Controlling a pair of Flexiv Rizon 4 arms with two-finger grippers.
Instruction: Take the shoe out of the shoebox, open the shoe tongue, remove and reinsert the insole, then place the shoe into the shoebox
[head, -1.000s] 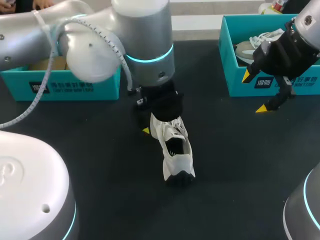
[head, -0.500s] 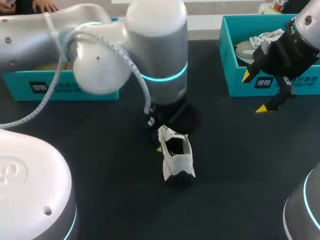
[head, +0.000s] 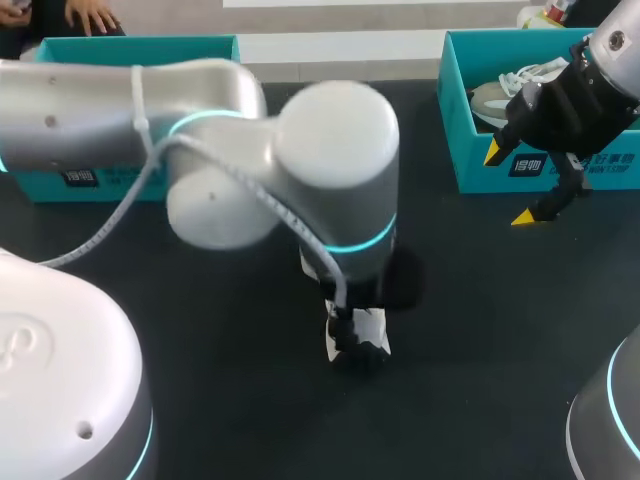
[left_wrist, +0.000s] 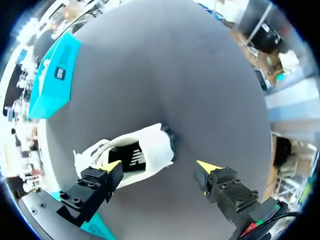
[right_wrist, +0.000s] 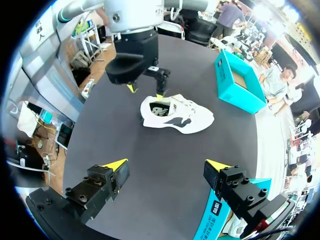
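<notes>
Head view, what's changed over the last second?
The left arm swept toward the camera along the white sneaker with a black heel, now hiding most of it. The sneaker itself and the right arm by the teal cardboard shoebox stayed put.

From the head view, your left arm (head: 335, 170) covers most of the shoe (head: 358, 335), so only its heel end shows. The left end effector (left_wrist: 160, 166) is partly hidden under that arm there. The arm also masks part of the left shoebox (head: 140, 50). The right shoebox (head: 560, 165) runs off the edge, and the right end effector (head: 509, 185) hides part of the second shoe (head: 490, 100).
</notes>
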